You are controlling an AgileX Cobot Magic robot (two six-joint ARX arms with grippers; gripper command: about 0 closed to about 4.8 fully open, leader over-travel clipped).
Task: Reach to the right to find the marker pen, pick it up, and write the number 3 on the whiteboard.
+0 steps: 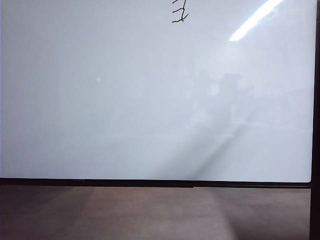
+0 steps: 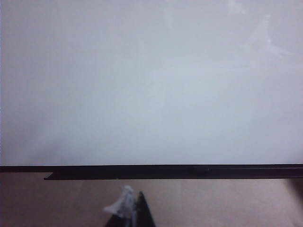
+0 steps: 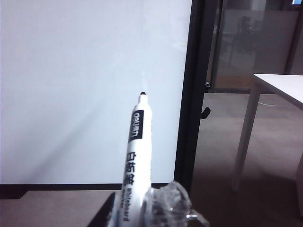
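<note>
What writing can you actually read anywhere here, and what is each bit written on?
"deli" with two blurred characters: black label on the marker pen in the right gripper.
"Whiteboard": small print low on the barrel, under larger Chinese characters too blurred to read.
"3": shaky black number 3 at the whiteboard top edge, partly cropped.

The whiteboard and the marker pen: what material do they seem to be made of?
The whiteboard looks like a glossy coated panel, since it mirrors a ceiling light; its thin black frame could be metal or plastic. The marker pen, held in the right gripper, looks like smooth white plastic with a printed label and dark tip.
</note>
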